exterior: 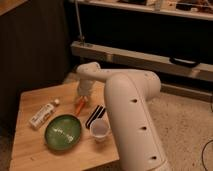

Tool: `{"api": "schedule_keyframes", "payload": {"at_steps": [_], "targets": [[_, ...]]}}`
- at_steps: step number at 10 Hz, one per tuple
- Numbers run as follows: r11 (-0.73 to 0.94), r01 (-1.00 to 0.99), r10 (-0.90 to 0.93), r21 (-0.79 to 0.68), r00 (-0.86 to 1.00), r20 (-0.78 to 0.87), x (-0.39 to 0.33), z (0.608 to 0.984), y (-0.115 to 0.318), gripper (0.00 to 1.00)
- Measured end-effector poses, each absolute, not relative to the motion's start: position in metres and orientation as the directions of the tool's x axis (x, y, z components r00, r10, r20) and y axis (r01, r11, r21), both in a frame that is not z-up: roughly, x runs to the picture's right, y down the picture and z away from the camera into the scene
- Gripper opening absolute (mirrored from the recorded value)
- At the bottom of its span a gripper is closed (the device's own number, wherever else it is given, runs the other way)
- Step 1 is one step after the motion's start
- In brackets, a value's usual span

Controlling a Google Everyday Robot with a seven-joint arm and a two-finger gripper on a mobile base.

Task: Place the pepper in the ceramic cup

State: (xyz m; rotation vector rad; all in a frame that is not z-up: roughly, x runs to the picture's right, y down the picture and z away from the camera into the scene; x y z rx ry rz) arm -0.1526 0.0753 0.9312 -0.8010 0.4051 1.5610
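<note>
Camera view: on the wooden table, the pepper lies just behind the green plate, between a white tube-shaped bottle with an unreadable label and a black striped item. The ceramic cup stands at the plate's right. The bulky white arm bends over the table, its gripper pointing down right at the pepper; whether it grips cannot be told.
</note>
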Motion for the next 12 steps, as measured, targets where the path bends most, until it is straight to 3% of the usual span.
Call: {"api": "schedule_keyframes", "payload": {"at_steps": [4,8,10,12], "targets": [[-0.164,-0.970,0.706,-0.177,0.009,-0.708,-0.159,0.933,0.079,0.62],[-0.164,-0.972,0.693,-0.170,0.009,-0.721,-0.163,0.935,0.081,0.21],[-0.161,-0.971,0.679,-0.175,0.020,-0.734,-0.163,0.938,0.083,0.13],[-0.163,-0.969,0.670,-0.183,0.027,-0.742,-0.163,0.940,0.085,0.13]]}}
